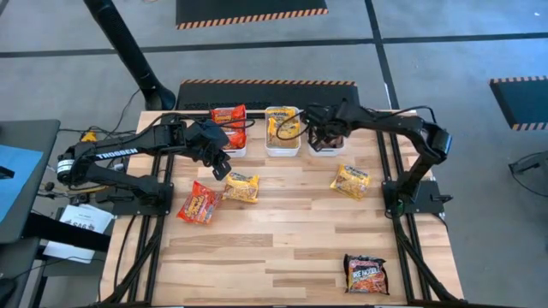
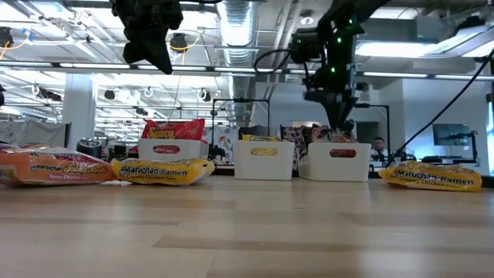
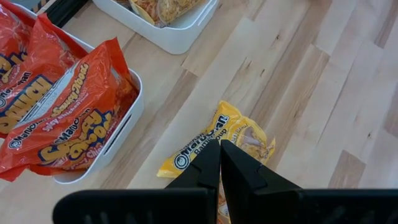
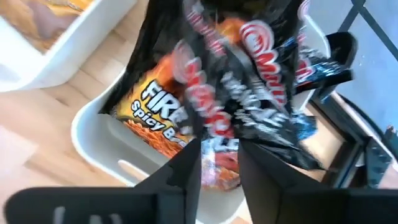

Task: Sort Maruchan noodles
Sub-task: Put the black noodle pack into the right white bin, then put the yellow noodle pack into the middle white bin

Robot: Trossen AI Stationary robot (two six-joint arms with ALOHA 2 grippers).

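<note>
Hovering directly over the right-hand white tray (image 1: 326, 151) at the table's far edge, the right gripper (image 4: 219, 163) has its fingers parted, with a clear gap between them. Dark black-maroon packets (image 4: 217, 93) fill that tray just beneath the fingertips; whether the fingers touch the top packet cannot be determined, since the wrist picture is smeared. The left gripper (image 3: 219, 163) is closed tight, fingers pressed together on nothing, and hangs above the table over a yellow packet (image 3: 217, 140) lying on the wood just beside the left tray (image 1: 235, 151). That left tray holds red packets (image 3: 59, 109) piled above its rim. The middle tray (image 1: 282, 147) holds yellow-orange packets (image 1: 281, 125). Loose items on the wooden table (image 1: 282, 239): a red packet (image 1: 198, 204) touching the yellow one near the left arm's base, a second yellow packet (image 1: 350, 180) nearer the right arm's base, and one dark packet (image 1: 366, 275) alone near the front edge, well apart from the rest.
</note>
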